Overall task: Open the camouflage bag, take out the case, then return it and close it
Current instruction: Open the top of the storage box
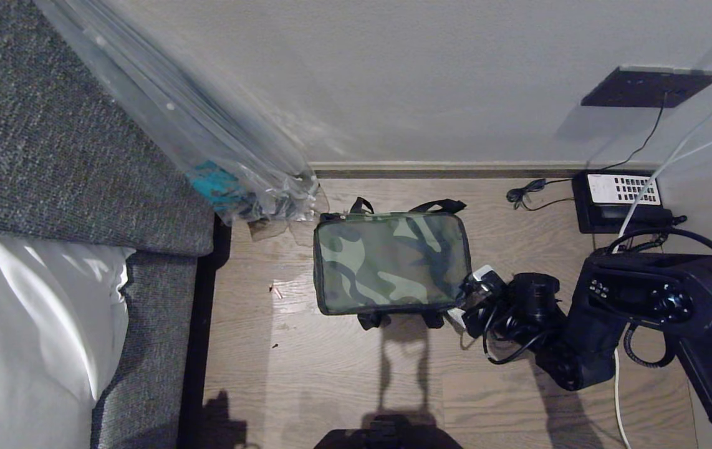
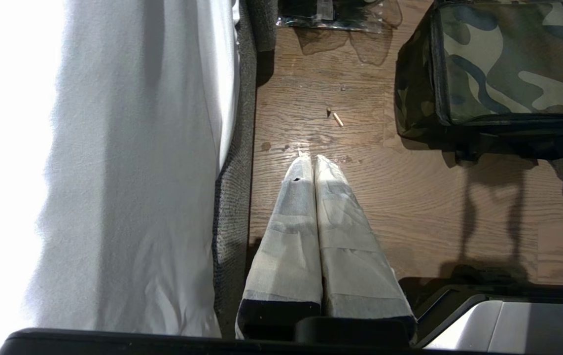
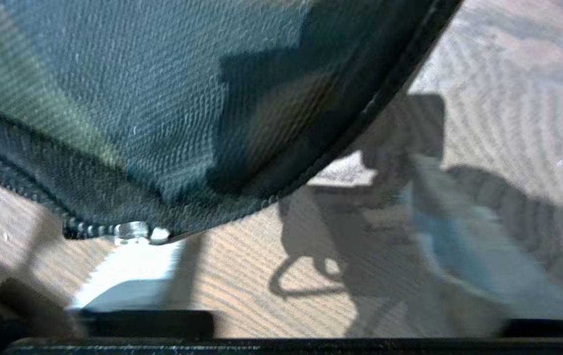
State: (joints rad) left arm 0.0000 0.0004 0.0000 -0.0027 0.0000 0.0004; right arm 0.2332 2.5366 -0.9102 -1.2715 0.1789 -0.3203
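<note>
**Reaching for the zip**

We see the camouflage bag (image 1: 391, 262) zipped flat on the wooden floor (image 1: 331, 374), centre frame. At its four o'clock corner sits our right gripper (image 1: 465, 299), fingers apart around the silver zip pull (image 3: 136, 231), not yet pinching. Left gripper (image 2: 308, 162) idles, pressed together, near the sofa (image 1: 50, 156). Opening step: next, we'd say, clamp the pull and drag.

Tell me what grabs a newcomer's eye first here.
The camouflage bag lies zipped on the wooden floor, mid-scene. The right pincer reaches its near right corner, by the silver zip pull. A clear plastic-wrapped bundle leans over the grey sofa on the left.
</note>
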